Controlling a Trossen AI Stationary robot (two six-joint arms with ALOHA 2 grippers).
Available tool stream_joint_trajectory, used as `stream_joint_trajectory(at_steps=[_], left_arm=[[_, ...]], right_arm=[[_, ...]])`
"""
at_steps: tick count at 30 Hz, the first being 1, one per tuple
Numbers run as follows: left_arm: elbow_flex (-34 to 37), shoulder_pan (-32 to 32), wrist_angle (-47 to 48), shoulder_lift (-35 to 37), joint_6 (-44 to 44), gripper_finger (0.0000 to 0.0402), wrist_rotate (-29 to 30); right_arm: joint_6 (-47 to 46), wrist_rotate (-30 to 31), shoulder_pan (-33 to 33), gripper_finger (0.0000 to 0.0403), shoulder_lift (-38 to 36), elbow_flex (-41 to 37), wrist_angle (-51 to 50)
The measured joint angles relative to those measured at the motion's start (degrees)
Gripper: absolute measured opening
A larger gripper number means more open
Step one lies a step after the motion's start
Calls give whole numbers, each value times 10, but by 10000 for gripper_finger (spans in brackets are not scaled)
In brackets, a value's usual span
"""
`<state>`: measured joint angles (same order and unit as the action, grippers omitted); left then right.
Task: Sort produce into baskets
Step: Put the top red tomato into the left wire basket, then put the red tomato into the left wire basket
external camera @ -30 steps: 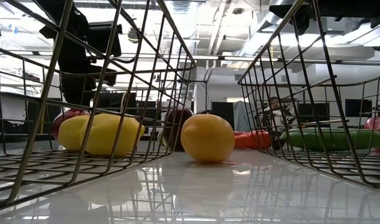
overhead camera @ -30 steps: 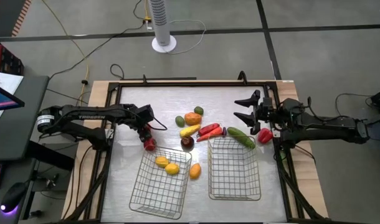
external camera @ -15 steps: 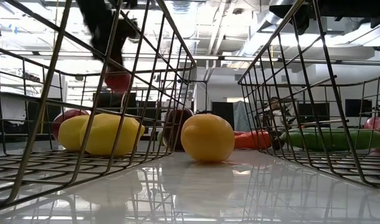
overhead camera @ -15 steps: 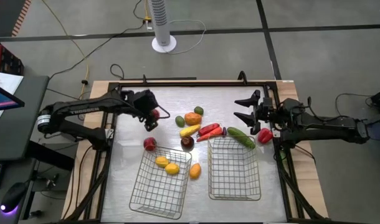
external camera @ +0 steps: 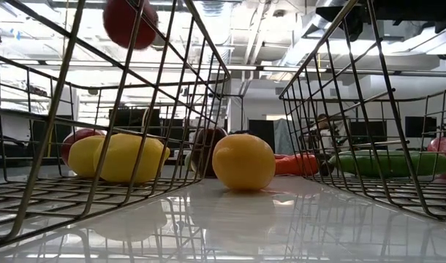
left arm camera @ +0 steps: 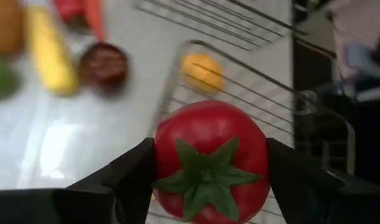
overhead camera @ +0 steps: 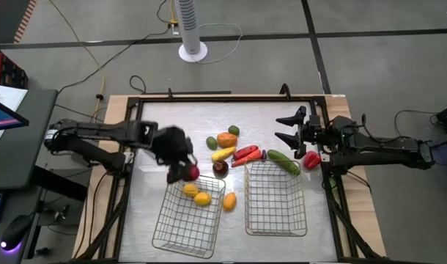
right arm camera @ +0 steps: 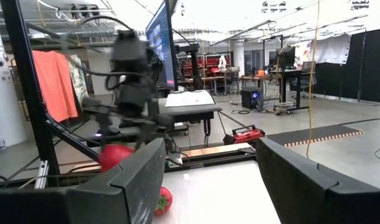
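Note:
My left gripper (overhead camera: 185, 171) is shut on a red tomato (left arm camera: 209, 162) with a green calyx, above the far end of the left wire basket (overhead camera: 181, 231). The tomato also shows high up in the low view (external camera: 128, 22). Two yellow pieces (overhead camera: 196, 194) lie in that basket. The right basket (overhead camera: 276, 213) holds nothing. An orange piece (overhead camera: 226, 139), green pieces, a long yellow piece (overhead camera: 223, 154), red chilies (overhead camera: 245, 154), a maroon piece (overhead camera: 220, 167) and a cucumber (overhead camera: 283, 161) lie on the table beyond the baskets. My right gripper (overhead camera: 288, 128) is open at the far right. My left gripper pinches the tomato by two opposite sides (left arm camera: 162, 155) between its two fingers. The fingers (left arm camera: 131, 180) come from above, pointing down. The tomato's green calyx (left arm camera: 205, 180) faces up toward the wrist. The tomato is lifted clear, above the basket's far rim (left arm camera: 184, 50).
A second red piece lies on the table just beyond the left basket (external camera: 77, 139), under my left gripper. An orange-yellow piece (overhead camera: 229, 201) lies between the baskets. Another red piece (overhead camera: 311, 160) lies under my right arm. A black frame (overhead camera: 209, 97) edges the table.
My left gripper, shut on the tomato, first rose and went toward the table's far edge, leaving the other red piece on the table. It then came back toward the near edge and a little right, and now holds the tomato over the left basket's far end.

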<state>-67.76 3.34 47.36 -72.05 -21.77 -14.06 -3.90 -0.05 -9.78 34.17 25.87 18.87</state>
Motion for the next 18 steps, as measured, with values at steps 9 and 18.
stream_joint_trajectory(at_steps=[9, 18], left_arm=[[0, 97, 20, -28, -55, 320, 90], [0, 83, 66, -19, -54, 356, 108]], right_arm=[[-2, 0, 0, 281, 0, 0, 0], [-6, 0, 0, 281, 0, 0, 0]])
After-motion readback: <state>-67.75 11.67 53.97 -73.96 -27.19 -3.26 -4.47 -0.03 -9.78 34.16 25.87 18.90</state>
